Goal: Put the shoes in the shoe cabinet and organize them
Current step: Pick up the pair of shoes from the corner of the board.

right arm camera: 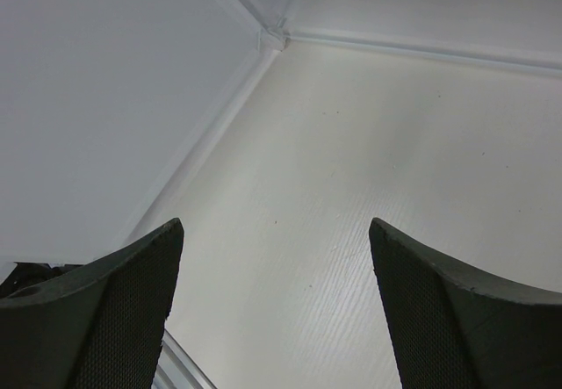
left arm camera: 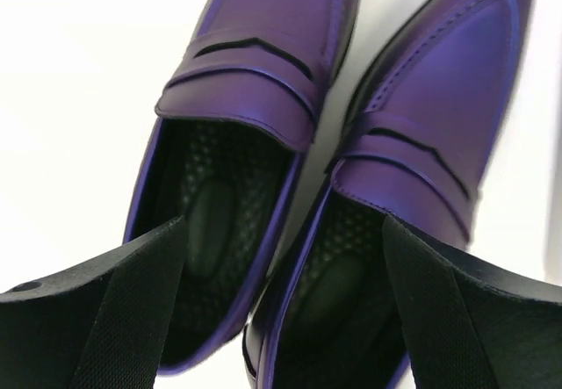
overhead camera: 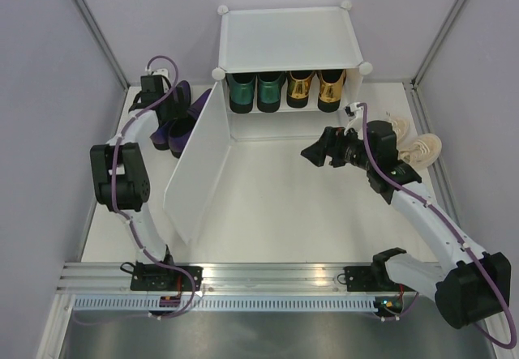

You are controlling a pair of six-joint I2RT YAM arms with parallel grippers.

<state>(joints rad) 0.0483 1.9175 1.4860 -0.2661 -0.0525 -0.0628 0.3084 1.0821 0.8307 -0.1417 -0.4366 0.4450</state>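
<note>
**Two pairs in, two pairs out**

I see the cabinet (overhead camera: 288,39) at the back of the tabletop (overhead camera: 268,205) with its door (overhead camera: 199,160) swung open to the left. Inside, the green loafers (overhead camera: 256,91) stand on the left and the gold loafers (overhead camera: 316,87) right beside them. The purple shoes (left arm camera: 255,64) sit side by side on the tabletop, left of the cabinet, behind the door. My left fingers (left arm camera: 132,310) are wide apart just over their heels. The sneakers (overhead camera: 418,147) lie on the right, behind my right arm. My right fingers (right arm camera: 114,319) are wide apart over bare tabletop, holding nothing.
</note>
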